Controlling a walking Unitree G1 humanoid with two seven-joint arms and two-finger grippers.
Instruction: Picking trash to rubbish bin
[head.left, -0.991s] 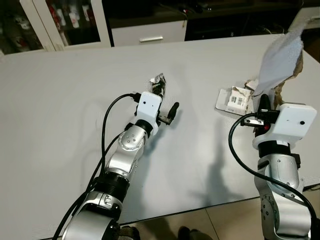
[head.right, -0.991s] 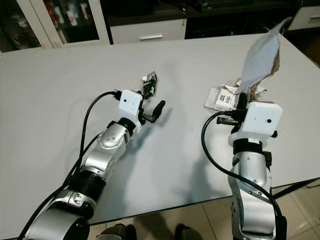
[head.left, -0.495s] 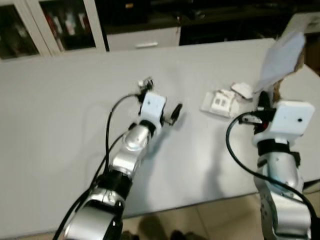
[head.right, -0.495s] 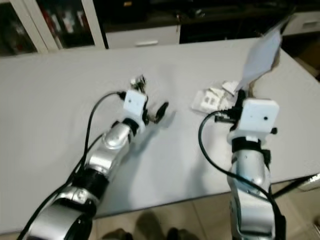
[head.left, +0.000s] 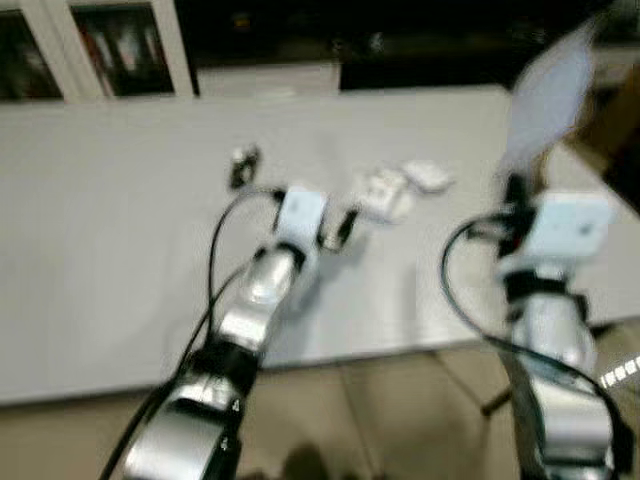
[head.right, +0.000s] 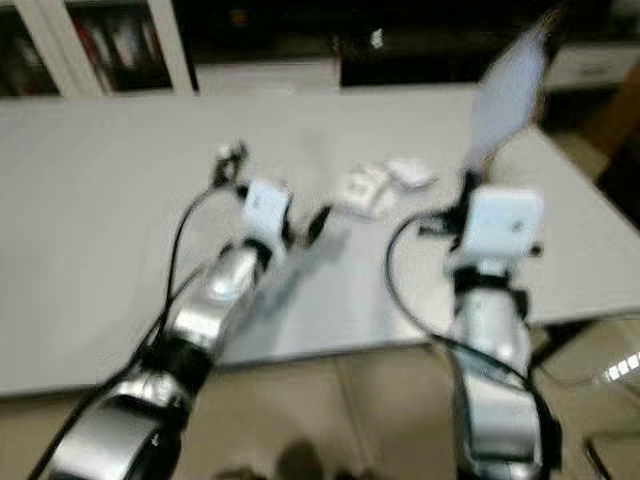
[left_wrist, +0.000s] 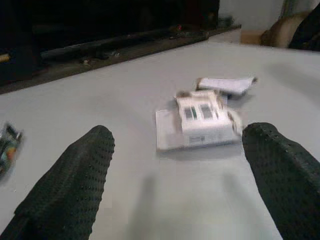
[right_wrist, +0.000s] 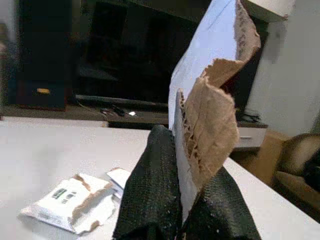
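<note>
Above the table (head.left: 100, 230), right gripper (right_wrist: 187, 210) pinches torn cardboard (right_wrist: 212, 100).

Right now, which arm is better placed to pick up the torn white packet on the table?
Left: its open left claw faces the torn white packet, while the right claw already grips torn cardboard.
</note>
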